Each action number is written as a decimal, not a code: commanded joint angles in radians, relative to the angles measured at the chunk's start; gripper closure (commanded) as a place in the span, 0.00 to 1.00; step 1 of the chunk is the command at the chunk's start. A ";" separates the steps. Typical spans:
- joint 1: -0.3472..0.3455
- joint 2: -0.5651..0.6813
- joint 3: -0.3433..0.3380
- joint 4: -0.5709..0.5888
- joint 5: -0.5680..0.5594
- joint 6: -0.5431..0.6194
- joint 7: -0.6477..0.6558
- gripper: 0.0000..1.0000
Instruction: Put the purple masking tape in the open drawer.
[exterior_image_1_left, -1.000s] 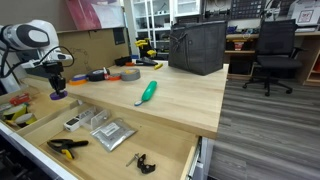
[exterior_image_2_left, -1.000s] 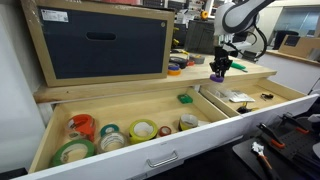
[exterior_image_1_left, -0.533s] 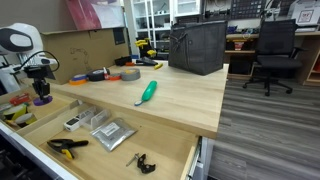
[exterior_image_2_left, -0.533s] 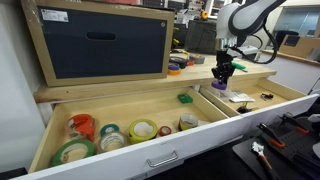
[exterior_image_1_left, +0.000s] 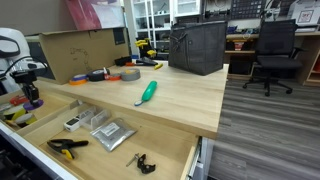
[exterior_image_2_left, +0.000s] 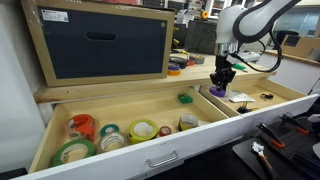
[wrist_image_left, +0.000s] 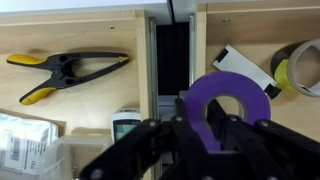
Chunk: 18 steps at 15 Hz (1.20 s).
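My gripper (wrist_image_left: 205, 122) is shut on the purple masking tape (wrist_image_left: 245, 92), a flat purple ring held level between the fingers. In both exterior views the gripper (exterior_image_1_left: 30, 92) (exterior_image_2_left: 219, 82) hangs with the tape (exterior_image_1_left: 34, 103) (exterior_image_2_left: 217, 91) just past the tabletop's edge, over the divider (wrist_image_left: 172, 50) between two open drawers. The open drawer (exterior_image_2_left: 130, 108) is shallow pale plywood and holds red, yellow and green items; in the wrist view its floor (wrist_image_left: 250, 30) lies to the right of the divider.
The wider drawer (exterior_image_1_left: 170, 140) holds silver packets (exterior_image_1_left: 110, 133) and a black-yellow clamp (wrist_image_left: 65, 70). On the tabletop lie a green-handled tool (exterior_image_1_left: 147, 93) and other tape rolls (exterior_image_1_left: 100, 75). A black box (exterior_image_1_left: 196, 47) stands at the back.
My gripper has carried the purple tape off the tabletop's edge and out over the drawers, a little lower than before. Nothing else has moved.
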 joint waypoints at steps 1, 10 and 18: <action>0.008 -0.032 0.005 -0.038 0.017 0.050 0.048 0.93; 0.001 -0.002 -0.002 -0.013 0.001 0.028 0.032 0.72; 0.001 -0.002 -0.002 -0.013 0.001 0.030 0.032 0.93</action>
